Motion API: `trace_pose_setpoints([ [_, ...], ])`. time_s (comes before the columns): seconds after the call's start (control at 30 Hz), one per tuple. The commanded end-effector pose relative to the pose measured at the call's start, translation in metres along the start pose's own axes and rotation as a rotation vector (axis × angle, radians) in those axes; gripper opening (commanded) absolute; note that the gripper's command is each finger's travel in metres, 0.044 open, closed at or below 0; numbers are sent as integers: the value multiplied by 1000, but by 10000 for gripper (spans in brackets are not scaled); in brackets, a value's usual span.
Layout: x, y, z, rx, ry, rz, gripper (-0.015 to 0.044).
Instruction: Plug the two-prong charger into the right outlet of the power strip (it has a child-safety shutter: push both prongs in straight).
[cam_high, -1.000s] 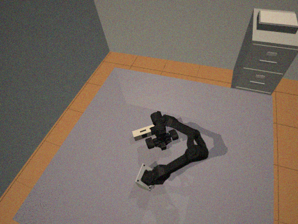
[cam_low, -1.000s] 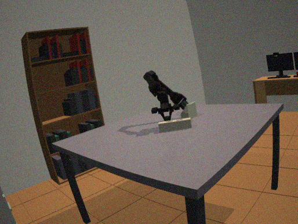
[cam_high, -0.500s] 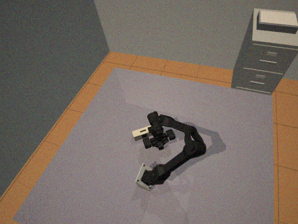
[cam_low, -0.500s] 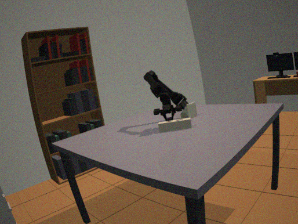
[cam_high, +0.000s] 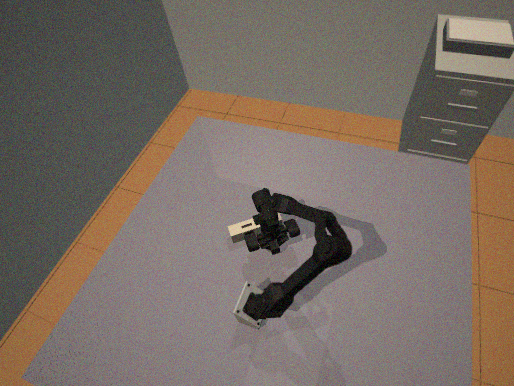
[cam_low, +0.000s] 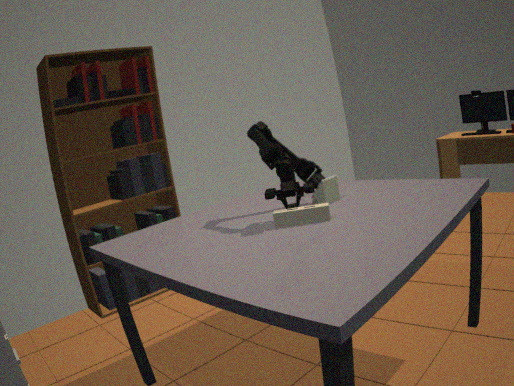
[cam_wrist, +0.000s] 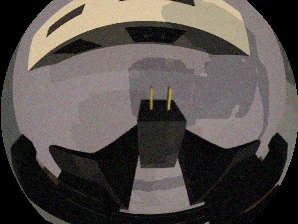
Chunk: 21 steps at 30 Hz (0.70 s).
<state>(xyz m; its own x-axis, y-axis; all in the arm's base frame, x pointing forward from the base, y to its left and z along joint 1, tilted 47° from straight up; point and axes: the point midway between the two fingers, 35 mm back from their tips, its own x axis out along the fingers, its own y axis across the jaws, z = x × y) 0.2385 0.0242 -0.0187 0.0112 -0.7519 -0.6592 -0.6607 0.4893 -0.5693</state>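
Observation:
The black two-prong charger (cam_wrist: 161, 142) is held between the fingers of my gripper (cam_wrist: 157, 128) (cam_low: 292, 205), which is shut on it. Its two gold prongs (cam_wrist: 160, 99) point toward the power strip and are in the open, short of it. The cream power strip (cam_high: 241, 230) (cam_low: 302, 216) (cam_wrist: 145, 15) stands on the table; in the wrist view its dark outlet openings (cam_wrist: 155, 34) face the charger across a gap. In the top view the arm hides the strip's right part and the charger.
The arm's pale base plate (cam_high: 242, 303) (cam_low: 329, 190) stands on the grey table (cam_high: 150, 280) (cam_low: 240, 270). A filing cabinet (cam_high: 450, 115), a bookshelf (cam_low: 55, 150) and a desk with monitors (cam_low: 450, 145) stand away from the table.

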Motion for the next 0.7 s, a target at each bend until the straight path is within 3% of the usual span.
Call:
trace_pose_setpoints([
  [0.0, 0, 1, 7, 8, -3, 4, 0],
  [0.67, 1, 5, 28, 11, -4, 4, 0],
])
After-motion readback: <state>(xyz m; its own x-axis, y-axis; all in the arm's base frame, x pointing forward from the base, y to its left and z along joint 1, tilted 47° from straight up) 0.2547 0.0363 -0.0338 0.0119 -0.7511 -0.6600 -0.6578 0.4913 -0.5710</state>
